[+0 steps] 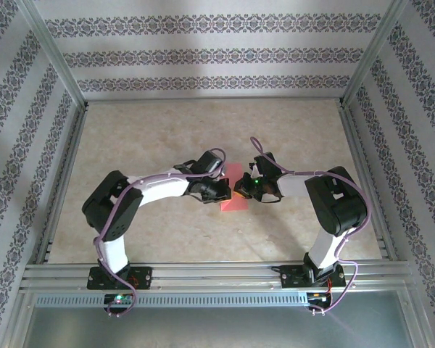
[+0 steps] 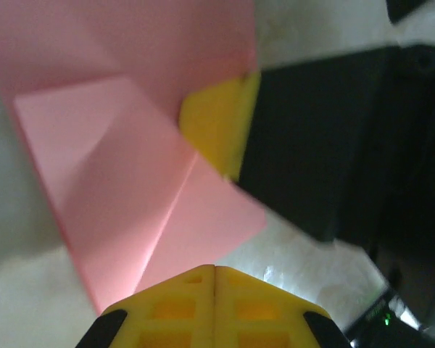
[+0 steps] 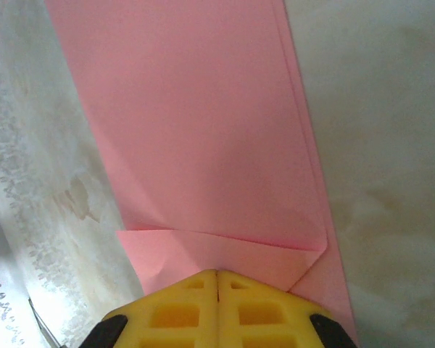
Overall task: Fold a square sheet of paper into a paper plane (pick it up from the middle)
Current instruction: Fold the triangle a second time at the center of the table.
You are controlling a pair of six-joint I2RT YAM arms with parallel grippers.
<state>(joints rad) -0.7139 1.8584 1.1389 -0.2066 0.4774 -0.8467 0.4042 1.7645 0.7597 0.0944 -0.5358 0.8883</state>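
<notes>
both sets of jaws are shut, the yellow fingertips [image 2: 188, 312] of the left pair pressed together with no gap, and those [image 3: 188, 312] of the right pair the same. the sheet of paper [image 1: 234, 191] lies on the desk [image 1: 167, 138] between the two, which face each other across it. the left jaws meet its near corner right at their tips. the right jaws sit at the opposite edge, one yellow fingertip [image 2: 216, 130] of theirs resting on the paper's rim. whether either pair pinches a sliver of paper or only presses on it, i cannot tell.

the sheet is already partly folded. ahead of the left jaws it shows overlapping flaps with slanting creases. ahead of the right jaws it runs away as a long band, with a small turned-up flap just in front of the tips. it is not a slim dart yet, so the work looks to be in the middle folds, likely setting a crease.

the next move probably calls for one pair to pin the paper flat while the other lifts a free edge over. thin paper will slide or buckle if both let go together.
</notes>
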